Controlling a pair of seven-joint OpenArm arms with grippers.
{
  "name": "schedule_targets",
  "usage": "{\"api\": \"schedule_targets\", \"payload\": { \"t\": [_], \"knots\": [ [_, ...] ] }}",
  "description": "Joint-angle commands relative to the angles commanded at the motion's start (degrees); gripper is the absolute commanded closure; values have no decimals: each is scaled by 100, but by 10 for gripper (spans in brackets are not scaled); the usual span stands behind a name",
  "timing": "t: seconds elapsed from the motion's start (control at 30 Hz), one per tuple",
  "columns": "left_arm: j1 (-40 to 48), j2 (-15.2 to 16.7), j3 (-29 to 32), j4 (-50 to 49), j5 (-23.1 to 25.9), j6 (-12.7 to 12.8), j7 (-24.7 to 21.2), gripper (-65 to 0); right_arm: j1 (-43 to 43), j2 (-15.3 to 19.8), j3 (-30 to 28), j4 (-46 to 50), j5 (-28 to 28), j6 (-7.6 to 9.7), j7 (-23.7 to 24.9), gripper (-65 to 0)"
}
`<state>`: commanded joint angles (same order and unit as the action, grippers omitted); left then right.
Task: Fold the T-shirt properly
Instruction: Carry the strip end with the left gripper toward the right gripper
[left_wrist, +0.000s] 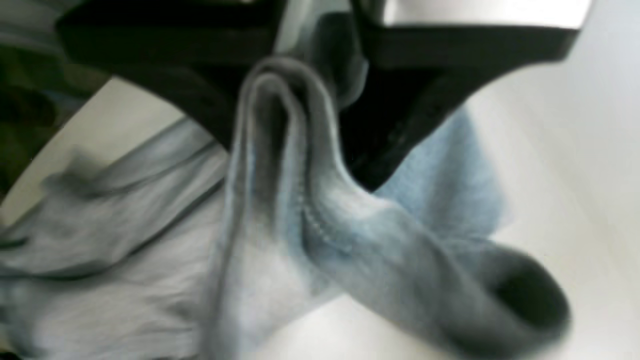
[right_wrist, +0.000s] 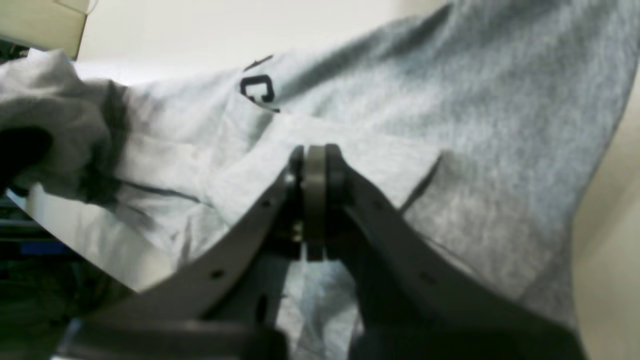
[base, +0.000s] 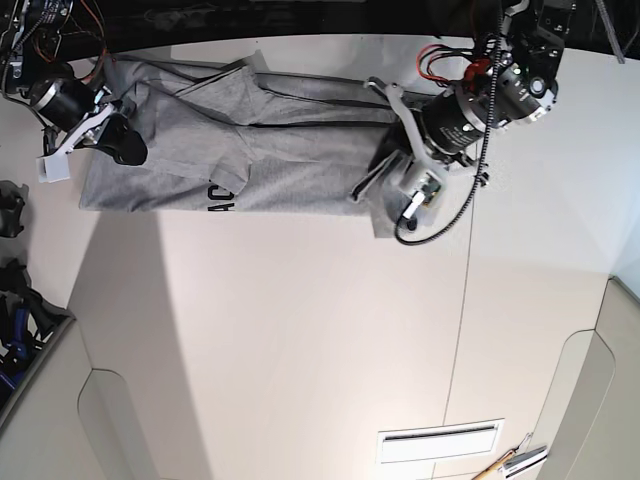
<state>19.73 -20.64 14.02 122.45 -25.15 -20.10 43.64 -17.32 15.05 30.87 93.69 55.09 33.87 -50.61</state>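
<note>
White tabletop (base: 300, 330) carries the crumpled heather-grey cotton T-shirt (base: 260, 150) along its far edge; my left gripper (left_wrist: 305, 90) pinches its fabric, and my right gripper (right_wrist: 315, 165) is empty above it.

The base view was evenly and brightly lit from above, sharp across the pale table (base: 300, 330), with only a soft shadow falling along its left part. The left wrist view was heavily blurred, the T-shirt (left_wrist: 280, 210) smeared and tinted blue, with white glare at the top right. The right wrist view was soft, its near foreground dark and unfocused.
</note>
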Motion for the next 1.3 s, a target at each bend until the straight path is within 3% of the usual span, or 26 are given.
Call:
{"api": "schedule_targets", "payload": {
  "t": [0.2, 0.3, 0.33, 0.37, 0.43, 0.5, 0.67, 0.77, 0.9, 1.17, 1.23, 1.3],
  "knots": [
    [-236, 680, 577, -546, 474, -2, -59, -20, -2, 4, 791, 0, -2, 0, -98, 0],
    [-245, 852, 632, -914, 566, -7, -302, -313, 0, 7, 1294, 0, -26, 2, -195, 0],
    [-245, 863, 632, -977, 544, -7, -400, -379, 0, 9, 1405, 0, -57, 2, -195, -76],
    [-247, 859, 632, -992, 452, -7, -492, -408, 0, 22, 1469, 0, -87, 0, -192, -199],
    [-258, 863, 634, -990, 118, -31, -509, -408, 0, 50, 1486, -2, -188, 0, -190, -389],
    [-256, 986, 634, -990, -260, -254, -417, -408, 0, 52, 1486, -39, -267, 0, -188, -445],
    [-256, 1554, 634, -990, -837, -376, -199, -408, 0, 52, 1259, -369, -269, 2, -168, -445],
    [-256, 1814, 632, -990, -938, -374, 4, -408, 0, 50, 938, -774, -376, 2, 28, -445],
    [-258, 1888, 632, -990, -883, -374, 144, -408, -4, 48, 413, -962, -380, 7, 13, -444],
    [-258, 1886, 614, -918, -269, -374, 181, -408, 0, 46, -352, -960, -348, 4, -15, -430],
    [-258, 1886, 614, -817, -92, -374, 214, -408, 0, 48, -308, -953, -367, 4, -13, -304],
    [-256, 1886, 614, -627, 94, -374, 254, -408, 0, 48, -181, -953, -365, 4, -13, -90]
  ]
}}
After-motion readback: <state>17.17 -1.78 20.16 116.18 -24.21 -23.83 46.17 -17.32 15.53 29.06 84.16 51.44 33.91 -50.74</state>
